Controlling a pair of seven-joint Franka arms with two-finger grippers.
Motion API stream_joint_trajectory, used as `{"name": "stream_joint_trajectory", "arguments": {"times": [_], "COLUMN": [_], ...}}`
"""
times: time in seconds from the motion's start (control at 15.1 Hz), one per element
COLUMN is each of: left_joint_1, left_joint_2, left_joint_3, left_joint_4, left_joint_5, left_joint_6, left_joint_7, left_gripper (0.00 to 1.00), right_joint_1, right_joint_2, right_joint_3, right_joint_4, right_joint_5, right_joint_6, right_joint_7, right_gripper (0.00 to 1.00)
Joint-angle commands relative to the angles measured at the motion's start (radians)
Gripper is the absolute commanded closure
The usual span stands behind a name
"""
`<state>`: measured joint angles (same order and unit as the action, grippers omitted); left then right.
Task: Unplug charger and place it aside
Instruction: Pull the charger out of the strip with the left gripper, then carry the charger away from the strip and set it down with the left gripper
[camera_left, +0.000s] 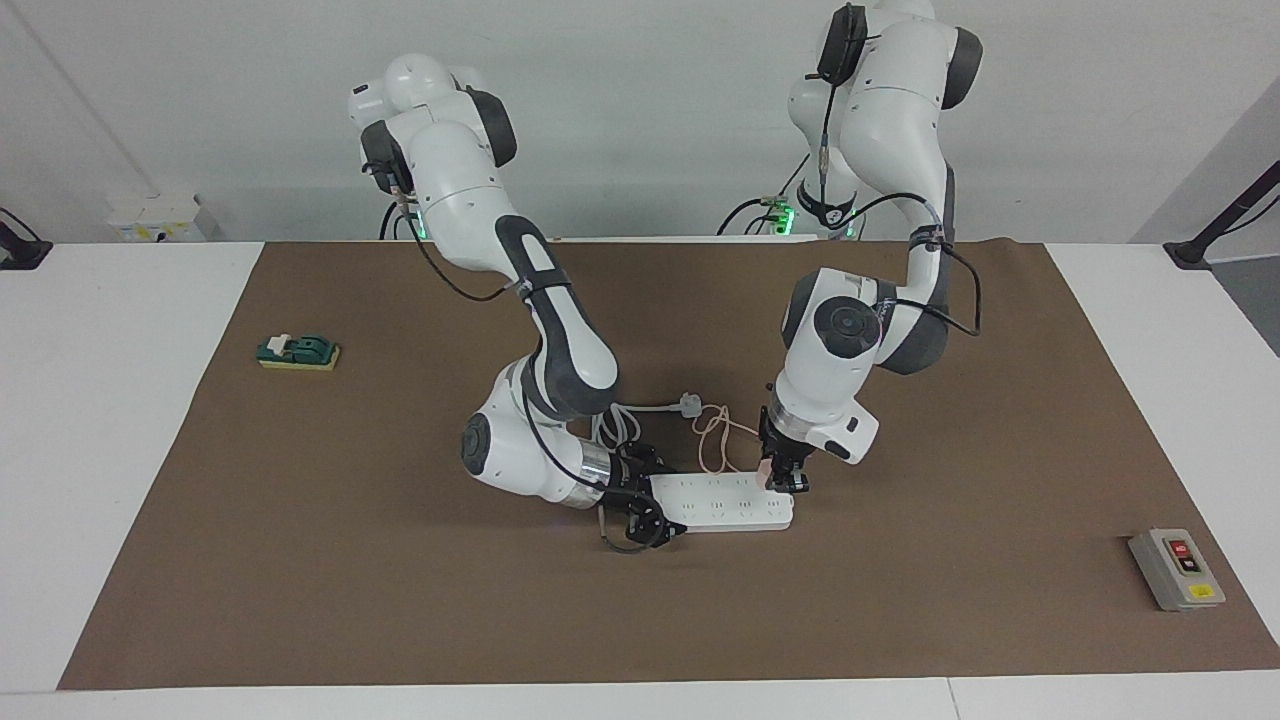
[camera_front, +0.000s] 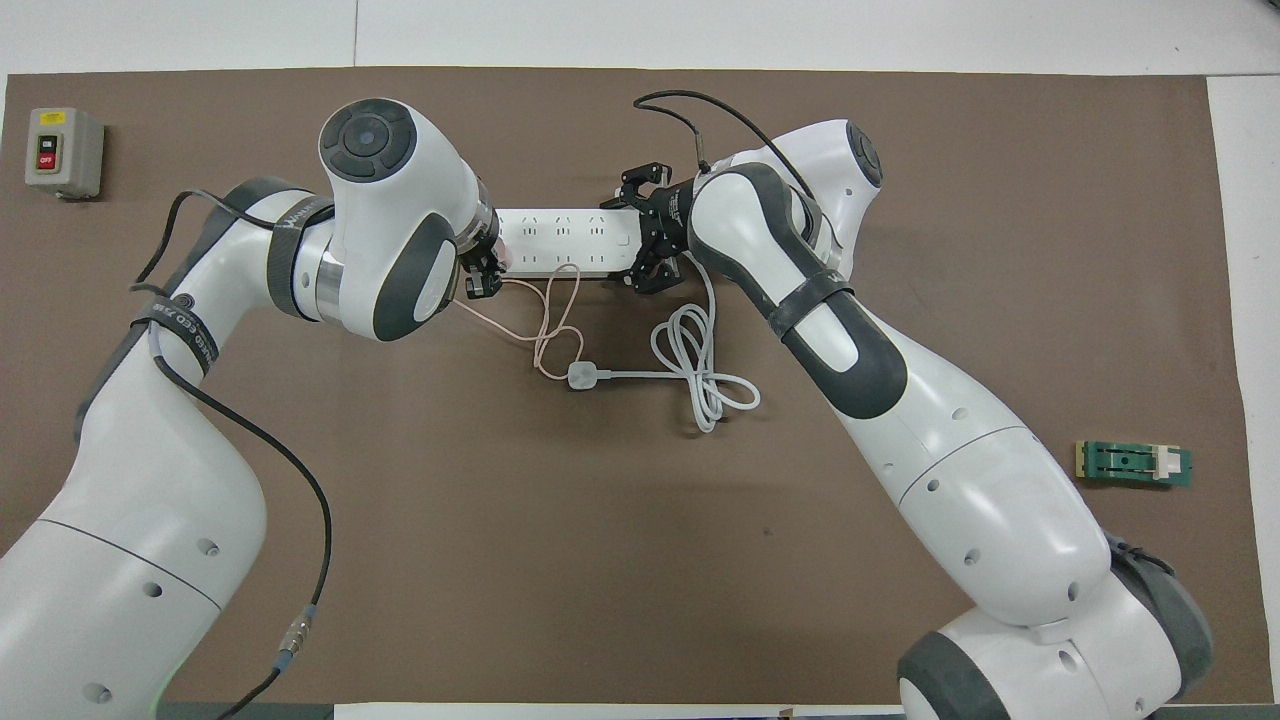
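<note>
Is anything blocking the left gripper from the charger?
Nothing visible does. The left gripper is already at the charger on the power strip; the right gripper is at the strip's other end.

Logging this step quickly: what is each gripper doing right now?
Left gripper: shut on the small pale pink cube-shaped charger, at one end of the white power strip.
Right gripper: straddles the strip's other end; grip cannot be told.

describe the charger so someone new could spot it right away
Find the white power strip mid-mat between both arms. The charger sits at the strip's end under the left gripper. It is a small pale pink cube with a thin pink cable, unlike the thick white cord nearby.
</note>
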<state>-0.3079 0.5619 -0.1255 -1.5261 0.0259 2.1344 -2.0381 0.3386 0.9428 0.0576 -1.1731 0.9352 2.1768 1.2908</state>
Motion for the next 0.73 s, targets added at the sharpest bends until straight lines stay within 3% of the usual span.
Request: {"name": "stream_joint_trajectory", "arguments": {"times": [0.0, 0.53, 0.6, 0.66], "left_joint_1": [0.045, 0.171, 0.206, 0.243], "left_joint_2": [-0.063, -0.198, -0.221, -0.237], "left_joint_3": [0.014, 0.009, 0.012, 0.01], "left_joint_4": [0.064, 0.06, 0.06, 0.058], "left_joint_5": [0.043, -0.021, -0.04, -0.047], "left_joint_6": [-0.168, -0.347, -0.382, -0.419], "left_joint_7": [0.041, 0.325, 0.404, 0.473], "left_gripper": [1.0, 1.0, 1.0, 1.0], "right_joint_1": [0.011, 0.011, 0.011, 0.011], "right_joint_2": [0.019, 0.019, 0.019, 0.019], "right_joint_3": [0.001, 0.002, 0.002, 0.002], "right_joint_4": [0.029, 0.027, 0.027, 0.027], "right_joint_5": [-0.024, -0.03, -0.03, -0.029], "right_joint_6": [0.024, 0.024, 0.024, 0.026], "right_joint_7": [0.007, 0.007, 0.007, 0.014], "right_gripper": [0.59, 0.59, 0.57, 0.44]}}
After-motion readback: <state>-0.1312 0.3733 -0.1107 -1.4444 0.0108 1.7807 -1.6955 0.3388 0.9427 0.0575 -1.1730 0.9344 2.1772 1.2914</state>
